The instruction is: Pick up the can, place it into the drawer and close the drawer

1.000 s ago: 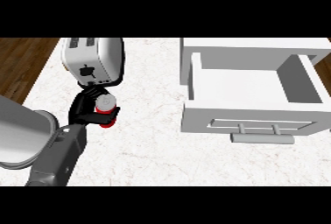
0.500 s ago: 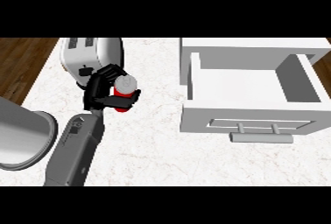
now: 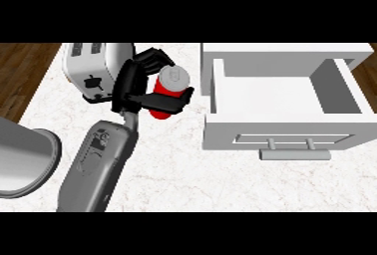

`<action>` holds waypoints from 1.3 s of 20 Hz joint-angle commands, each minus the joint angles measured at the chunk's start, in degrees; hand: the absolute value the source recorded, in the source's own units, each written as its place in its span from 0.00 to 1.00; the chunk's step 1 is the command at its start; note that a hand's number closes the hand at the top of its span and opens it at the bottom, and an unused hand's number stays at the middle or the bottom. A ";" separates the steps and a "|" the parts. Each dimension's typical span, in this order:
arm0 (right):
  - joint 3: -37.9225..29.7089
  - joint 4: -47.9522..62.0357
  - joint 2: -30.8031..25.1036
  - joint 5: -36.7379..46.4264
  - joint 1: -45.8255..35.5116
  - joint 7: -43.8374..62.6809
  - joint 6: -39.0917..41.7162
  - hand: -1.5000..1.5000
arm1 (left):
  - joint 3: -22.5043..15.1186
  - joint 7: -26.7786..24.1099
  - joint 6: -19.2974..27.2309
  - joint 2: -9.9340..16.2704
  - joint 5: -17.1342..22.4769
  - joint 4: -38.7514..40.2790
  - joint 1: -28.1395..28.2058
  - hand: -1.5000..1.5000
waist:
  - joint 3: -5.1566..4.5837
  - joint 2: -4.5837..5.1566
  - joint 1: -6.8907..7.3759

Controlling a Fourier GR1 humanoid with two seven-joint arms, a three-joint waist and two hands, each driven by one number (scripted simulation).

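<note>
Carried nearer the drawer (image 3: 283, 94), the can (image 3: 168, 91) sits wrapped in the left hand (image 3: 140, 87), toaster (image 3: 94, 69) just behind, the drawer's near wall between.

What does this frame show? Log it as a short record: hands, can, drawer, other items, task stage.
left hand: curled round the can, above the counter
right hand: not in view
can: red with a pale top, tilted, held between toaster and drawer
drawer: open, inside looks bare, handle faces the viewer
toaster: at the counter's far left, behind the hand
grey cylinder: at the left edge, large, cut off by the frame
counter: white, marbled
task stage: can grasped, not yet in the drawer; drawer not yet closed
</note>
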 commanded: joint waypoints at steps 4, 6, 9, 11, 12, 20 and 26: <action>-5.13 2.51 -3.82 -5.24 -3.52 0.83 1.98 0.00 | -2.85 7.20 7.04 -0.22 -1.52 3.24 -13.30 1.00 | -0.01 0.32 -0.80; -1.07 -3.32 -1.33 -2.44 -1.24 4.58 0.41 0.00 | -6.35 11.06 11.46 -0.22 -0.60 3.43 -17.66 1.00 | -0.03 0.28 -1.12; -0.67 -0.02 0.76 -0.33 1.66 -3.21 2.19 0.00 | -4.95 8.51 10.62 -0.22 2.02 8.26 -20.88 1.00 | -0.01 0.36 -1.22; 1.49 0.45 -0.14 2.99 -4.61 2.70 -1.23 0.00 | -8.03 13.46 14.76 -0.23 2.27 10.04 -26.49 1.00 | -0.02 0.43 -1.19; 0.91 1.63 0.77 0.91 2.22 -3.79 2.02 0.00 | -7.50 15.46 15.70 -0.23 1.68 10.24 -28.76 1.00 | 0.03 0.31 -1.64; -3.77 1.32 -2.48 -3.80 -1.33 0.30 3.04 0.00 | -9.54 8.77 17.81 -0.23 10.38 26.12 -38.88 1.00 | 0.02 0.63 -2.53; -0.51 0.95 -0.33 -0.67 -5.13 2.31 -0.06 0.00 | -9.87 3.08 16.01 -0.23 13.14 35.17 -42.98 1.00 | 0.01 0.84 -2.46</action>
